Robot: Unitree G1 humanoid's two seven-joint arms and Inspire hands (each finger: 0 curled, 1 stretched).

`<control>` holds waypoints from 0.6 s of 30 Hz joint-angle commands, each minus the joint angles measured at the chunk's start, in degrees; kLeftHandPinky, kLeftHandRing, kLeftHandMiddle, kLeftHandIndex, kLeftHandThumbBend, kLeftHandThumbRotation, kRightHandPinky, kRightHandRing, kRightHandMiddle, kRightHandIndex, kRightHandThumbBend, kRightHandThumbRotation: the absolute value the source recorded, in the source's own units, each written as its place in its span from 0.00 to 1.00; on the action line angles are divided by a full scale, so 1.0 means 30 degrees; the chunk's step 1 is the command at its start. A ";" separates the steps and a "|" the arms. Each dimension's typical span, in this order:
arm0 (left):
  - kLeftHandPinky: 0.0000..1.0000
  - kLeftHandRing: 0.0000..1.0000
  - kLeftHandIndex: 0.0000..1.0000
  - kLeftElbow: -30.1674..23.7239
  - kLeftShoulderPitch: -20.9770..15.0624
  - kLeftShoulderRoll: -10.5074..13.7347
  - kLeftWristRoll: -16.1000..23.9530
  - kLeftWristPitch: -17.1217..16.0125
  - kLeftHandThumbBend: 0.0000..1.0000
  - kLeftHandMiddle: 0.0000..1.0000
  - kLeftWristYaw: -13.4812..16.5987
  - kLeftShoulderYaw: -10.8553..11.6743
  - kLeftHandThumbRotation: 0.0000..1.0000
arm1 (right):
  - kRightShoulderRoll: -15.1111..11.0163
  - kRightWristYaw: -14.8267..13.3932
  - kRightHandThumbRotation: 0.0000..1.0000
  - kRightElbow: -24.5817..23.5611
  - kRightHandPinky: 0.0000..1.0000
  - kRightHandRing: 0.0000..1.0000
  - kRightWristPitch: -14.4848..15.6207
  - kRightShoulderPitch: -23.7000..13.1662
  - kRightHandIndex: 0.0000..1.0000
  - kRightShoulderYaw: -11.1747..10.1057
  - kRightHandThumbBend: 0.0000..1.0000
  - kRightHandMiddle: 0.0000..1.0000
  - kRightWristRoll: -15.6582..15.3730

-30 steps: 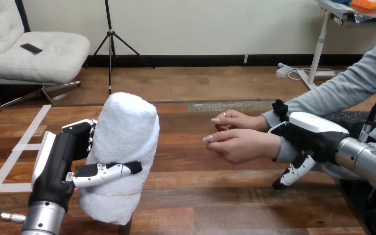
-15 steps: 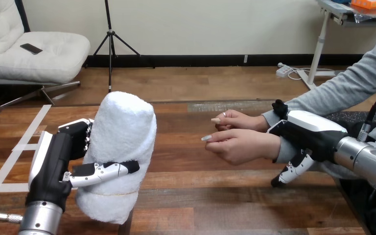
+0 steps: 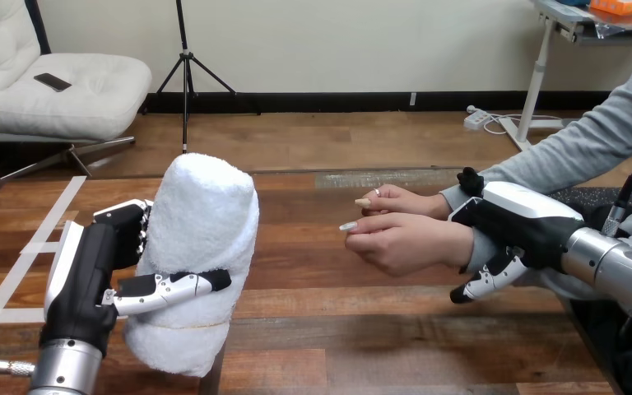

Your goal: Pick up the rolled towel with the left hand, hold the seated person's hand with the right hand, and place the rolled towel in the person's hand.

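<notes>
Towel (image 3: 202, 214) within left hand (image 3: 89, 271)

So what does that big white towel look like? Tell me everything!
The rolled towel is white, fluffy terry cloth, rolled into a fat cylinder with a rounded top. It is nearly upright, slightly tilted, over the left part of the wooden table. The robot's left hand grips its lower half, thumb across the front, fingers at its left side.
</notes>
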 commanded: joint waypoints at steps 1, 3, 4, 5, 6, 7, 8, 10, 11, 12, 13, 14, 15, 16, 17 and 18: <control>0.28 0.33 0.41 -0.1186 -0.0779 -0.0066 -0.0265 -0.0697 0.59 0.37 0.0228 0.0218 0.00 | 0.0132 -0.0083 0.00 -0.0081 0.33 0.36 -0.0303 -0.1210 0.43 -0.0309 0.61 0.41 0.0485; 0.28 0.33 0.41 -0.1254 -0.0759 -0.0078 -0.0209 -0.0572 0.59 0.37 0.0260 0.0215 0.00 | 0.0101 -0.0062 0.00 -0.0123 0.32 0.36 -0.0320 -0.1193 0.42 -0.0296 0.59 0.41 0.0467; 0.28 0.33 0.41 -0.1283 -0.0748 -0.0081 -0.0188 -0.0530 0.59 0.37 0.0272 0.0215 0.00 | 0.0091 -0.0056 0.00 -0.0134 0.32 0.35 -0.0328 -0.1187 0.42 -0.0294 0.58 0.41 0.0463; 0.28 0.33 0.41 -0.1277 -0.0750 -0.0096 -0.0247 -0.0513 0.59 0.37 0.0245 0.0220 0.00 | 0.0085 -0.0077 0.00 -0.0132 0.32 0.35 -0.0352 -0.1178 0.42 -0.0286 0.57 0.41 0.0449; 0.28 0.33 0.41 -0.1265 -0.0751 -0.0108 -0.0297 -0.0516 0.59 0.37 0.0220 0.0224 0.00 | 0.0083 -0.0095 0.00 -0.0129 0.32 0.35 -0.0369 -0.1170 0.42 -0.0282 0.56 0.41 0.0441; 0.28 0.33 0.41 -0.1258 -0.0752 -0.0116 -0.0331 -0.0518 0.59 0.37 0.0204 0.0227 0.00 | 0.0081 -0.0106 0.00 -0.0126 0.31 0.35 -0.0381 -0.1165 0.42 -0.0280 0.54 0.41 0.0435; 0.28 0.33 0.41 -0.1270 -0.0744 -0.0128 -0.0342 -0.0502 0.59 0.37 0.0207 0.0229 0.00 | 0.0065 -0.0157 0.00 -0.0146 0.31 0.35 -0.0402 -0.1148 0.42 -0.0257 0.54 0.41 0.0389; 0.28 0.33 0.41 -0.1292 -0.0732 -0.0138 -0.0334 -0.0481 0.59 0.37 0.0222 0.0231 0.00 | 0.0046 -0.0212 0.00 -0.0173 0.31 0.35 -0.0421 -0.1131 0.42 -0.0231 0.52 0.40 0.0336; 0.28 0.33 0.41 -0.1272 -0.0732 -0.0134 -0.0328 -0.0529 0.59 0.37 0.0219 0.0229 0.00 | 0.0063 -0.0250 0.00 -0.0130 0.31 0.35 -0.0473 -0.1122 0.42 -0.0242 0.51 0.40 0.0351; 0.28 0.33 0.41 -0.1263 -0.0729 -0.0129 -0.0327 -0.0566 0.59 0.37 0.0212 0.0229 0.00 | 0.0077 -0.0266 0.00 -0.0100 0.30 0.34 -0.0510 -0.1114 0.42 -0.0256 0.50 0.40 0.0373; 0.28 0.33 0.41 -0.1258 -0.0727 -0.0125 -0.0327 -0.0590 0.59 0.37 0.0208 0.0229 0.00 | 0.0086 -0.0277 0.00 -0.0080 0.30 0.34 -0.0535 -0.1109 0.42 -0.0265 0.49 0.40 0.0388; 0.28 0.33 0.41 -0.1297 -0.0711 -0.0126 -0.0283 -0.0550 0.59 0.37 0.0234 0.0226 0.00 | 0.0093 -0.0322 0.00 -0.0082 0.30 0.34 -0.0557 -0.1092 0.42 -0.0266 0.49 0.40 0.0379; 0.28 0.33 0.41 -0.1330 -0.0699 -0.0129 -0.0250 -0.0510 0.59 0.37 0.0255 0.0225 0.00 | 0.0095 -0.0351 0.00 -0.0090 0.29 0.33 -0.0566 -0.1081 0.41 -0.0263 0.48 0.39 0.0367; 0.28 0.33 0.41 -0.1354 -0.0688 -0.0130 -0.0228 -0.0484 0.59 0.37 0.0268 0.0225 0.00 | 0.0096 -0.0370 0.00 -0.0097 0.28 0.32 -0.0574 -0.1071 0.41 -0.0262 0.47 0.39 0.0360; 0.28 0.33 0.41 -0.1368 -0.0678 -0.0135 -0.0225 -0.0483 0.59 0.37 0.0271 0.0224 0.00 | 0.0099 -0.0436 0.00 -0.0049 0.28 0.32 -0.0670 -0.1062 0.41 -0.0258 0.47 0.38 0.0349; 0.28 0.33 0.41 -0.1371 -0.0673 -0.0138 -0.0230 -0.0491 0.59 0.37 0.0268 0.0225 0.00 | 0.0101 -0.0480 0.01 -0.0009 0.27 0.32 -0.0742 -0.1058 0.40 -0.0257 0.46 0.38 0.0344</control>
